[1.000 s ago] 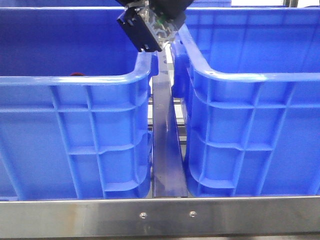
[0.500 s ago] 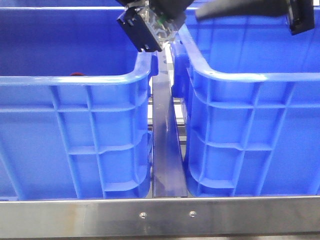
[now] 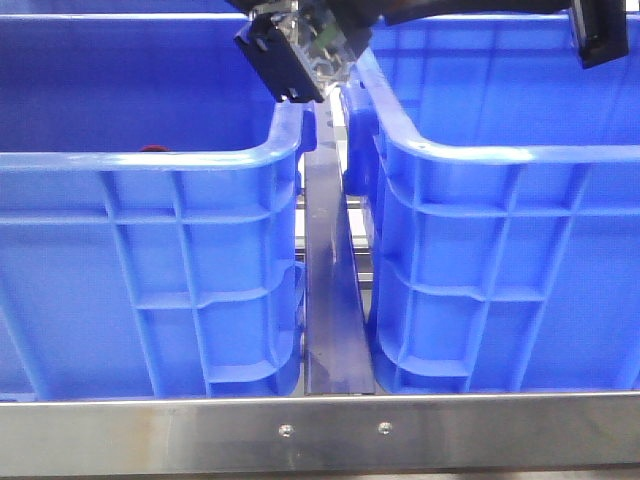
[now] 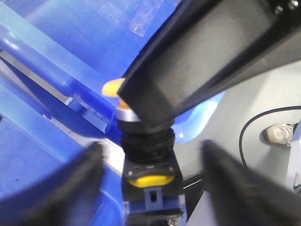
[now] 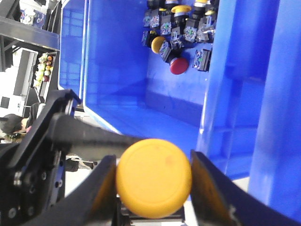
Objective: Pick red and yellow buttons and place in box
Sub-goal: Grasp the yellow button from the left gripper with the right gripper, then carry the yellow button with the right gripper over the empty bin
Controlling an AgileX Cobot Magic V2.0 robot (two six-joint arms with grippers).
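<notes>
The yellow button [image 5: 154,178] is held in the air above the gap between the two blue crates. My right gripper [image 5: 153,159] is shut on its orange-yellow cap, one finger on each side. My left gripper [image 4: 150,146] is open: its blurred fingers [image 4: 75,183] stand apart from the button's dark base [image 4: 148,162]. In the front view the left gripper [image 3: 318,45] is at the top centre and the right arm [image 3: 470,8] reaches in from the right. A dark red button [image 5: 178,66] lies in a crate [image 5: 117,61] among several other buttons.
The left crate [image 3: 150,160] and the right crate [image 3: 520,155] fill the front view, with a narrow dark strip [image 3: 335,300] between them. A metal rail [image 3: 320,430] runs along the front. A small dark red spot [image 3: 152,149] shows behind the left crate's near rim.
The right arm has come in from the right along the top of the front view and reached the left gripper. The left gripper has stayed in place.
</notes>
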